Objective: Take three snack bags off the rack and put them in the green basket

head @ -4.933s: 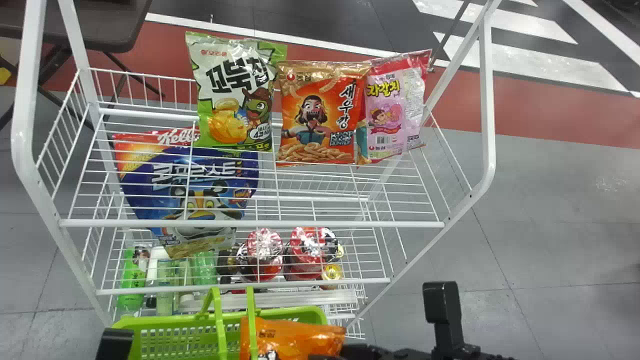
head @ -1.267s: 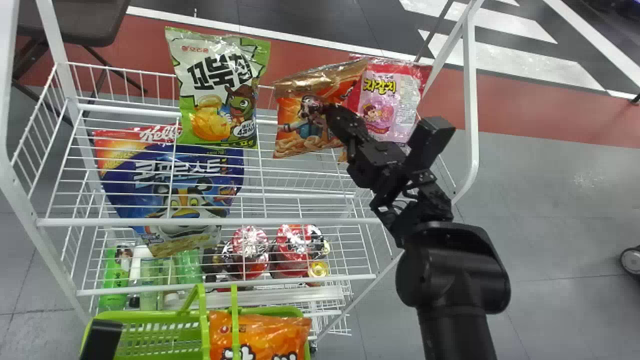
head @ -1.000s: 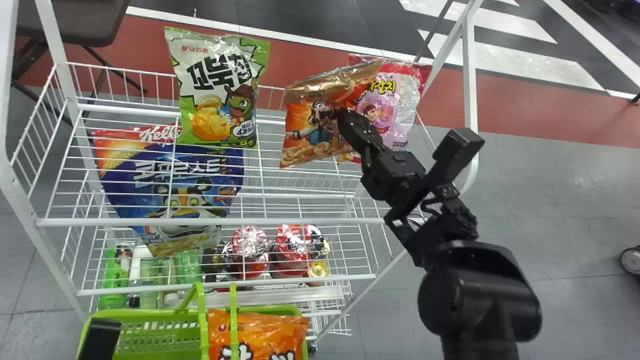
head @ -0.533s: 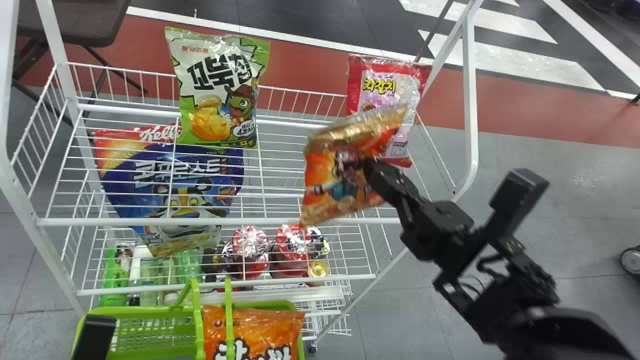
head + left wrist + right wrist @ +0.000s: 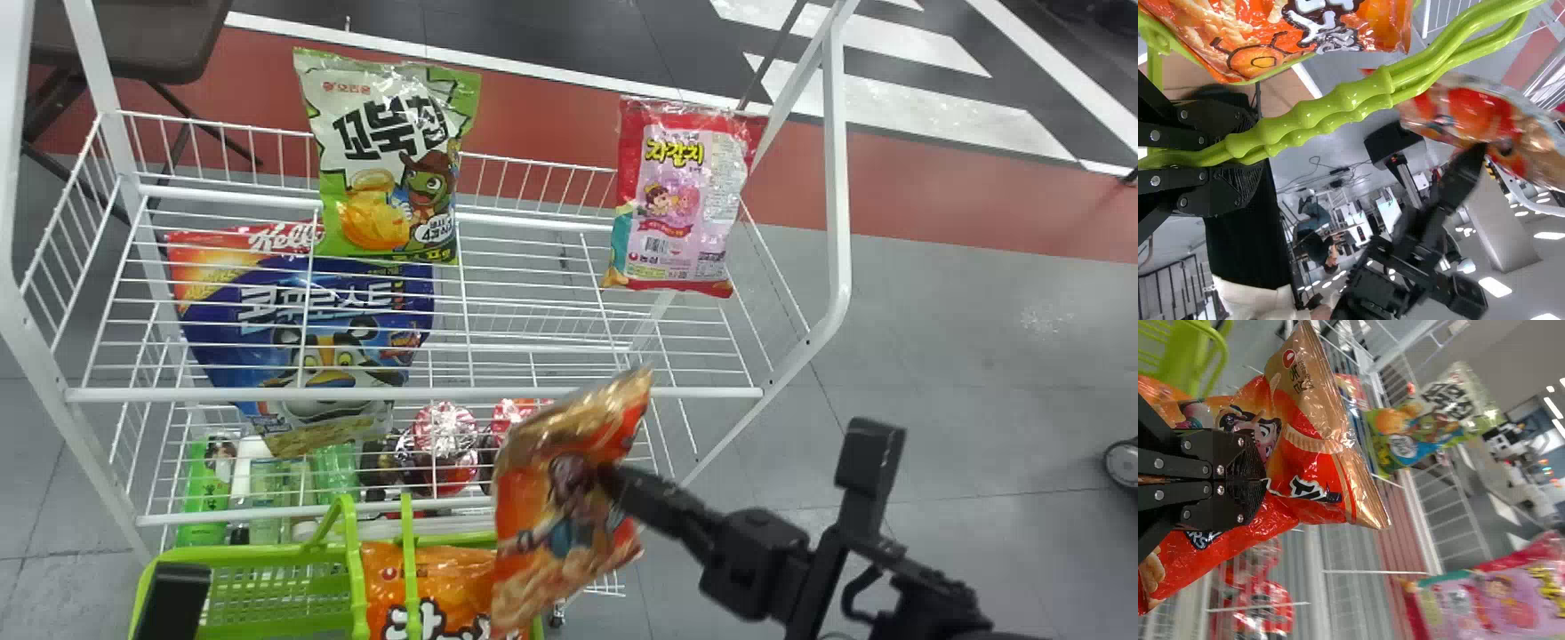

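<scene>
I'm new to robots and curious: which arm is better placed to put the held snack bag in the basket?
Probably right: the right end effector grips the snack bag near the green basket; the left end effector holds the basket's handles.

ok so top shelf of the rack (image 5: 222, 393): left bag (image 5: 382, 169), right bag (image 5: 680, 204), gap between. Cereal bag (image 5: 311, 329) is on the left, 1 shelf down. Lower still, bottles (image 5: 206, 489) left, cups (image 5: 444, 431) to their right. Basket's (image 5: 253, 556) in front, 1 orange-free spot aside: 1 packed bag (image 5: 449, 578) sits in its right half.ok so top shelf of the rack (image 5: 222, 393): left bag (image 5: 382, 169), right bag (image 5: 680, 204), gap between. Cereal bag (image 5: 311, 329) is on the left, 1 shelf down. Lower still, bottles (image 5: 206, 489) left, cups (image 5: 444, 431) to their right. Basket (image 5: 253, 556) is in front of the rack, 1 packed bag (image 5: 449, 578) in its right half.
</scene>
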Robot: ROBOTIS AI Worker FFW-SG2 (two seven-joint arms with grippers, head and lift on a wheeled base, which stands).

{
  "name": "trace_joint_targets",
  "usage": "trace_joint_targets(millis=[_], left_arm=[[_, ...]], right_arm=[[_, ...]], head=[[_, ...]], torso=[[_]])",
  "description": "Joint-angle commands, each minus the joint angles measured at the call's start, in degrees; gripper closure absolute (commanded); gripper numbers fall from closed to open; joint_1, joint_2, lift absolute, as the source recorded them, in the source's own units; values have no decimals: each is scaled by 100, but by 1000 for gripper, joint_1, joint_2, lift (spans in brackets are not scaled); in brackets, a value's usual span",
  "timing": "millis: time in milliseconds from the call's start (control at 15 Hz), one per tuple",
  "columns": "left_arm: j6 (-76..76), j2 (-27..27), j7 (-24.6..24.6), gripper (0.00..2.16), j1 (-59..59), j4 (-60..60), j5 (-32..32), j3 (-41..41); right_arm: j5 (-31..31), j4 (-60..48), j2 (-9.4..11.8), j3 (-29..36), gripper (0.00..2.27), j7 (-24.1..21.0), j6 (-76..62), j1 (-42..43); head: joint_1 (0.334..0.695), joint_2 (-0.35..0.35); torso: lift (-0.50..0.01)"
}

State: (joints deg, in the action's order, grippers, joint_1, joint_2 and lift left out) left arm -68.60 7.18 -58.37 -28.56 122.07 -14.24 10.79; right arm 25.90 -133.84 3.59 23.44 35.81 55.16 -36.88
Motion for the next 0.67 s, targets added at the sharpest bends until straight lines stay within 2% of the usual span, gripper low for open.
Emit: trace_joint_targets(millis=[0,267,600], left_arm=[[62,-6,1,1774,0,-17,-9,-7],[62,-14,1,1774,26,-17,-9,20],[44,-14,-16,1774,35,1,-9,55]], right_arm=[[117,456,10,-199,2206,154,105,-65],[442,1264,54,-603,2206,198,193,-65],[846,2697,98,-990,2209,295,-71,383]], head=[[695,-350],[695,-350],[695,-350]], torso=[[-26],[-26],[-26]])
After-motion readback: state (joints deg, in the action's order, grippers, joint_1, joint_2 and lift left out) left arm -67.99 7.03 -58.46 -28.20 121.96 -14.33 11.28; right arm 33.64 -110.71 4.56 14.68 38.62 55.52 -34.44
